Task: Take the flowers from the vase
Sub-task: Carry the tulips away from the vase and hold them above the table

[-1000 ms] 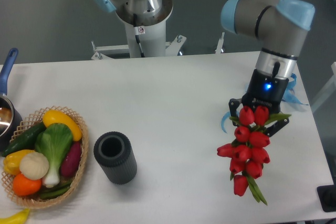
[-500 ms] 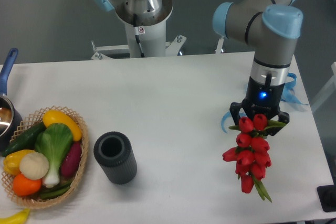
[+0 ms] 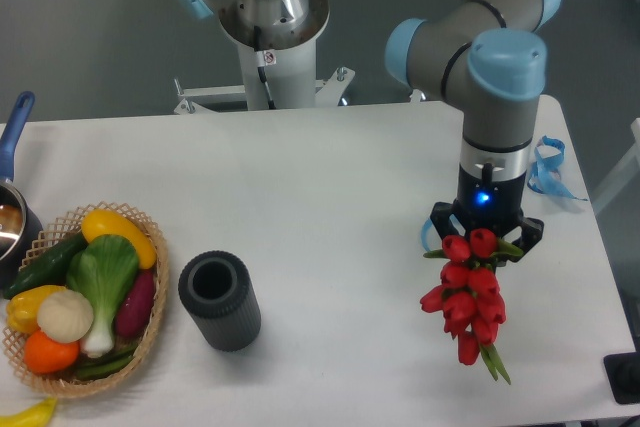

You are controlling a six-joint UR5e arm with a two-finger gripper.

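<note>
From the fixed camera, the two-finger gripper (image 3: 484,237) is pinching the bunch of red tulip flowers with green stems (image 3: 468,295), which hangs over the white table (image 3: 330,207) — well apart from the short, dark grey ribbed vase (image 3: 220,300), whose mouth is empty. The picking-up looks essentially done — I judge little remains.

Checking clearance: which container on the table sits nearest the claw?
The dark grey ribbed vase, empty and upright; the wicker basket and blue-handled pot sit farther left.
</note>
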